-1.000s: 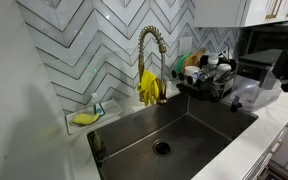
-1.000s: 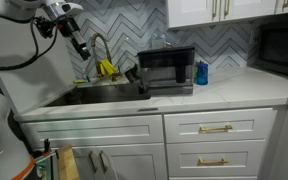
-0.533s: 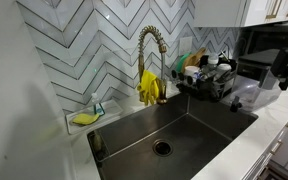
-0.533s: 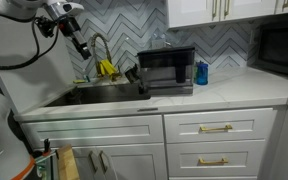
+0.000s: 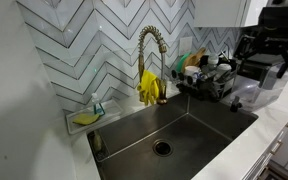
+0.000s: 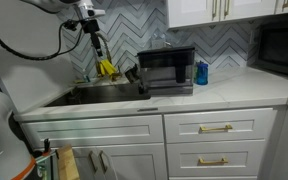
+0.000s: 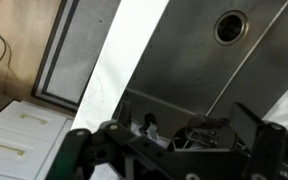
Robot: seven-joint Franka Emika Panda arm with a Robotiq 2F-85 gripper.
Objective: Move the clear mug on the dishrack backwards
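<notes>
The black wire dishrack (image 5: 210, 78) stands on the counter to the right of the sink, crowded with pale dishes and green and yellow items. It is mostly hidden behind a dark box in an exterior view (image 6: 165, 70). In the wrist view the dishrack (image 7: 189, 132) is dim between my fingers. I cannot pick out the clear mug for certain in any view. My gripper (image 5: 267, 62) hangs in the air beside the rack, apart from it. It is also above the sink's end in an exterior view (image 6: 95, 40). In the wrist view my gripper (image 7: 169, 152) is open and empty.
A gold faucet (image 5: 149, 50) with yellow gloves (image 5: 150, 88) draped over it stands behind the steel sink (image 5: 174, 135). A sponge tray (image 5: 84, 118) sits at the sink's far corner. A blue bottle (image 6: 201, 72) stands by the dark box. A microwave (image 6: 282, 45) is at the counter's end.
My arm has swung toward the dishrack. The gripper moved in from the frame edge in one exterior view and rightward and up in the other. Nothing on the rack moved.
</notes>
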